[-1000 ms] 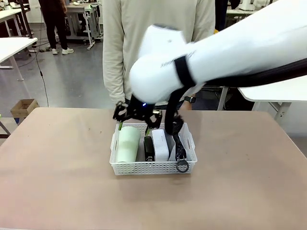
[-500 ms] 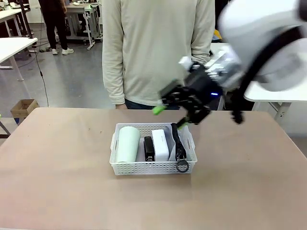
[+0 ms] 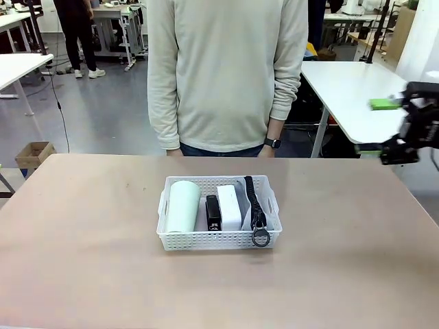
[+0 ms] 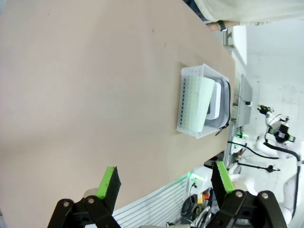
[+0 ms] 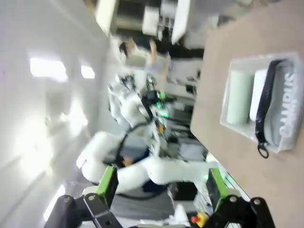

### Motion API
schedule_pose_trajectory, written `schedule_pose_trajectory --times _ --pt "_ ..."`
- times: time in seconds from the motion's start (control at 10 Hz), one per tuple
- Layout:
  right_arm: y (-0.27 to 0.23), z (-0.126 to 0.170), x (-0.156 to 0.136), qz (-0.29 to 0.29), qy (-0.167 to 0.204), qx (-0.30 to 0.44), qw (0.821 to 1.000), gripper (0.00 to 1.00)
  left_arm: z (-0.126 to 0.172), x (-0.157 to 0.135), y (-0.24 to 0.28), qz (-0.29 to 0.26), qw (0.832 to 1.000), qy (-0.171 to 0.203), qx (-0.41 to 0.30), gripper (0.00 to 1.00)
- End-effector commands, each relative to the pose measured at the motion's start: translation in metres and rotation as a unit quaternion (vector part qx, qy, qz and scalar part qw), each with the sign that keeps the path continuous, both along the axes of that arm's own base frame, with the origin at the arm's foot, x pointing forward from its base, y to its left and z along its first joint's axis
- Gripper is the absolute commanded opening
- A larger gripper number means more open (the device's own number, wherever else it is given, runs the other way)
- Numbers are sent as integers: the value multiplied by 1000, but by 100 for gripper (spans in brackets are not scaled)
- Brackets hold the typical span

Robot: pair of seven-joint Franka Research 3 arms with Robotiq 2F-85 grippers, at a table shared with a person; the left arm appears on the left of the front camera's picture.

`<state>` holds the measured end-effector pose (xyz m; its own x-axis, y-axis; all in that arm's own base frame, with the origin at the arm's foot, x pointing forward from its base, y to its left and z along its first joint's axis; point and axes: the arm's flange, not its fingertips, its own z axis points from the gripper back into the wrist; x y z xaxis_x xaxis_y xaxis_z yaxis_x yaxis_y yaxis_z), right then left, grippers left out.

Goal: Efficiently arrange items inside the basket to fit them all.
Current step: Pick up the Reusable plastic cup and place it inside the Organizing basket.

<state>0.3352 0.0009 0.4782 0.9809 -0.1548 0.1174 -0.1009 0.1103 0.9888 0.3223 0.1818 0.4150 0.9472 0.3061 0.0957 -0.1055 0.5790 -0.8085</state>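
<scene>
The right end effector [image 3: 398,127] has swung from over the basket [image 3: 218,238] to the table's right edge.

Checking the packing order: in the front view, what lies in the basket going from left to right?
Pale green cup → small black stapler → white box → black strap with ring of the grey pouch, all inside the white basket.

The right gripper [image 3: 400,130] sits at three o'clock in the front view, cut off by the picture's edge, so the arm behind it is lost. The right wrist view is smeared by motion blur; the grey pouch [image 5: 285,111] lies near its right edge, with its lettering still readable. In the basket [image 3: 218,240], the pouch [image 3: 245,185] is mostly hidden behind the white box [image 3: 229,207] and its own strap [image 3: 254,202]. The stapler [image 3: 213,212] is too small for detail.
</scene>
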Motion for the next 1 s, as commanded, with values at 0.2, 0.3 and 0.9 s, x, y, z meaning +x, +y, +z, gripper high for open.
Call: schedule_pose_trajectory --times 0.2,0.3,0.9 --pt "-29 -17 5 -36 25 14 999 100 0 -3 2 -9 1000 -5 2 100" --pt "-29 -17 5 -36 25 14 999 100 0 -3 2 -9 1000 -5 2 100" --pt "-29 -17 5 -36 25 14 999 100 0 -3 2 -9 1000 -5 2 100"
